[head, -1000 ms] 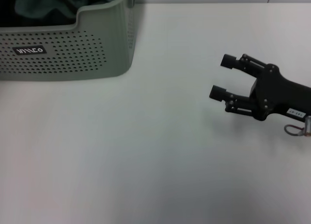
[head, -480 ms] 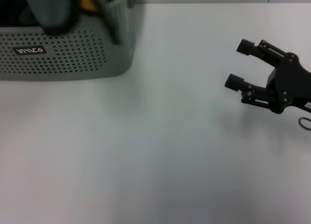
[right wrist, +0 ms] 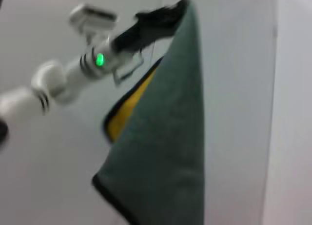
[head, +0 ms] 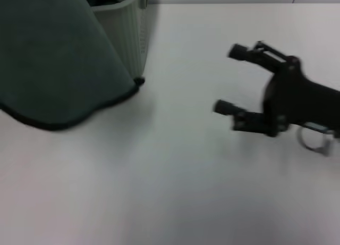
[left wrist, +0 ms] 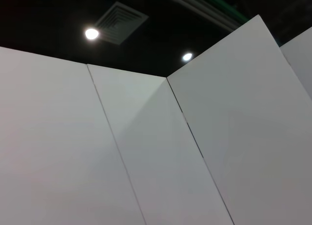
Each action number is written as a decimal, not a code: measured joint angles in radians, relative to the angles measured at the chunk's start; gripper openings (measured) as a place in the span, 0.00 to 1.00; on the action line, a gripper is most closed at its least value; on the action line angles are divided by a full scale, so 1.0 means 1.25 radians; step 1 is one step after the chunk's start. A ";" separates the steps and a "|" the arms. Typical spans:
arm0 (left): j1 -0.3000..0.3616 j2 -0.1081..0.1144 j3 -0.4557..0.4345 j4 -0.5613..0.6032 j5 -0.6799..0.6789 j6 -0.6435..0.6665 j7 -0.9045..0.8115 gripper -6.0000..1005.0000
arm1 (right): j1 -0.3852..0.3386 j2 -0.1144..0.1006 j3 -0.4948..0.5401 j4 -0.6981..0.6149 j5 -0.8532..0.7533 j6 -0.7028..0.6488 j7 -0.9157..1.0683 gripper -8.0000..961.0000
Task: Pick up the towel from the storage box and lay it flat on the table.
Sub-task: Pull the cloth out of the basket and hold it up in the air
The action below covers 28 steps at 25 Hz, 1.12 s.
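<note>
The right gripper (head: 226, 80) was over the right side of the work area in the head view, pointing to the robot's left. Its two black fingers (head: 239, 52) were spread wide apart, and nothing was between them. The right wrist behind it was dark. The left gripper (right wrist: 163, 17) was visible only in the right wrist view, raised high, with its jaws closed on a top edge of the towel (right wrist: 170, 152). The left arm (right wrist: 58, 78) behind it was white, with a green light.
</note>
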 joint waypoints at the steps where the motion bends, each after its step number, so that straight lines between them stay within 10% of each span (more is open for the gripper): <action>1: 0.001 -0.003 0.000 -0.002 0.000 0.000 0.005 0.02 | 0.000 0.013 0.001 -0.011 -0.003 0.032 -0.041 0.89; 5: -0.011 -0.018 0.000 -0.005 0.004 0.000 0.012 0.02 | -0.023 0.045 -0.034 -0.094 0.009 0.193 -0.205 0.89; 14: -0.041 -0.035 0.039 -0.035 0.057 -0.004 0.035 0.02 | -0.081 0.046 -0.223 -0.255 0.237 0.382 -0.493 0.89; 28: -0.101 0.032 0.110 -0.152 0.061 0.159 0.048 0.02 | -0.028 0.029 -0.185 -0.117 0.247 0.210 -0.043 0.89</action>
